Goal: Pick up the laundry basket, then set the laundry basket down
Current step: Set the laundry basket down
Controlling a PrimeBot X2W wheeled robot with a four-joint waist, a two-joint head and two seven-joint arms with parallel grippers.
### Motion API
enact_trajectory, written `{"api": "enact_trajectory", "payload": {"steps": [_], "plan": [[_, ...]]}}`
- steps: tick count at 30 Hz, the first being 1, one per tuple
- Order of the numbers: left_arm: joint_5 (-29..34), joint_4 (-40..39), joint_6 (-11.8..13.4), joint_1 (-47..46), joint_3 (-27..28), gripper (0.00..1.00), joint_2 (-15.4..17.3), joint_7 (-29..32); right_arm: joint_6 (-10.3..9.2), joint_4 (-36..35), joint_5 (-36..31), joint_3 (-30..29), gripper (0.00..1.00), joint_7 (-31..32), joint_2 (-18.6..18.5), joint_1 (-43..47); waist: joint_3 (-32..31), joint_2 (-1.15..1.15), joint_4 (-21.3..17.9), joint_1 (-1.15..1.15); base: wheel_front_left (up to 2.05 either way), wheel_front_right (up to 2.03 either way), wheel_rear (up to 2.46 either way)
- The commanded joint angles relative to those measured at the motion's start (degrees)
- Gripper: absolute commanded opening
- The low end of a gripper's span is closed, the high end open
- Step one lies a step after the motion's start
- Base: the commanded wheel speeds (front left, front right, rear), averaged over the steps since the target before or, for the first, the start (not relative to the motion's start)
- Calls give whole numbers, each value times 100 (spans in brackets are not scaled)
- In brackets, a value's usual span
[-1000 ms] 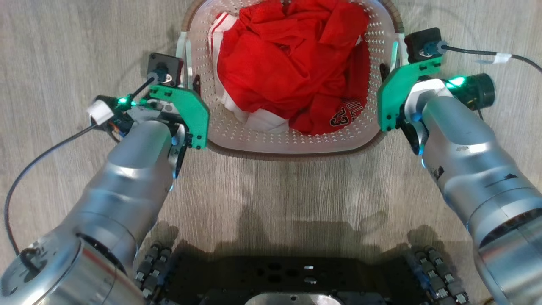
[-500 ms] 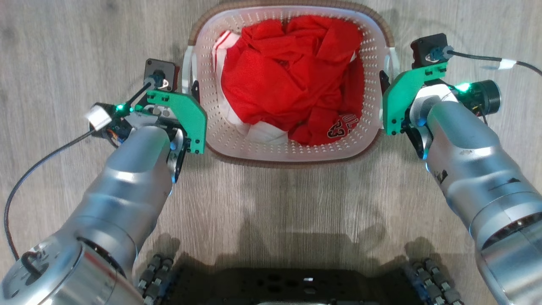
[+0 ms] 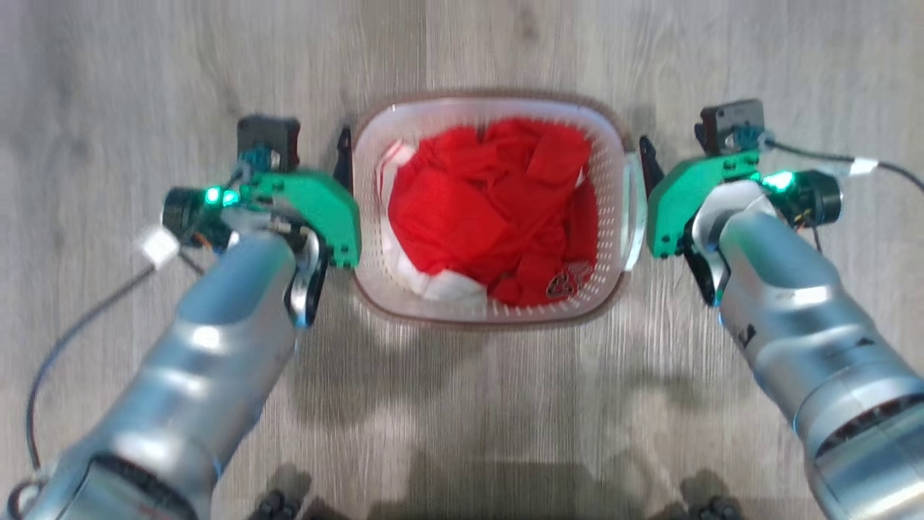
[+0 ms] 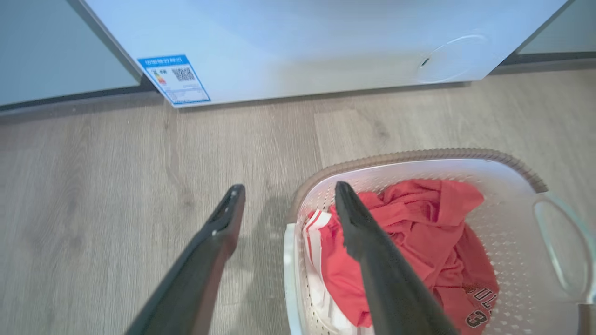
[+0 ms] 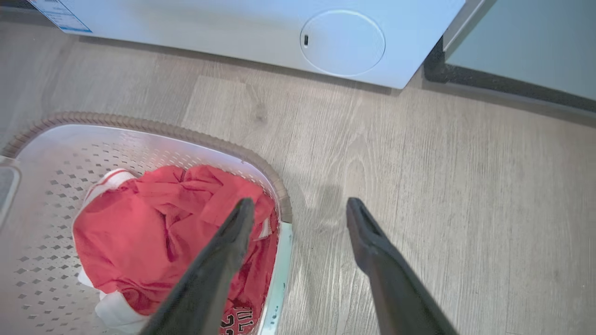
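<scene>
1. laundry basket (image 3: 469,312), holding red clothes (image 3: 491,217), seems to rest on the wood floor (image 3: 462,404); the head view is blurred.
2. left pincer (image 4: 287,188) spread wide, gripping nothing, astride the basket's left side.
3. right pincer (image 5: 300,202) likewise spread, empty, astride its right side.

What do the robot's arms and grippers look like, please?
The left forearm and right forearm are silver metal, each with a green wrist bracket, green light, black camera and black cable. The left gripper and right gripper have two long, dark, tapered fingers.
</scene>
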Motion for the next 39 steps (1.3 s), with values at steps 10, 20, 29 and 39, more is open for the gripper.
{"api": "enact_trajectory", "payload": {"steps": [10, 20, 29, 39], "plan": [[1463, -1971, 127, 1831, 1524, 100, 461, -53, 8, -1062, -439, -709, 100, -173, 105, 942, -1465, -1, -120, 0, 0, 0, 0], [2495, -3516, -25, 3238, 2573, 100, 295, -53, 8, -3337, -1321, -1915, 100, -175, 105, 2728, -2342, -1, -28, 0, 0, 0, 0], [2981, -4313, -97, 4217, 3184, 100, 108, -53, 8, -4540, -1528, -1969, 100, -175, 105, 3762, -2813, -1, 0, 0, 0, 0, 0], [3151, -4863, -239, 4976, 3652, 100, -40, -53, 8, -5250, -1592, -2100, 100, -175, 105, 4626, -3060, -1, -86, 0, 0, 0, 0]]}}
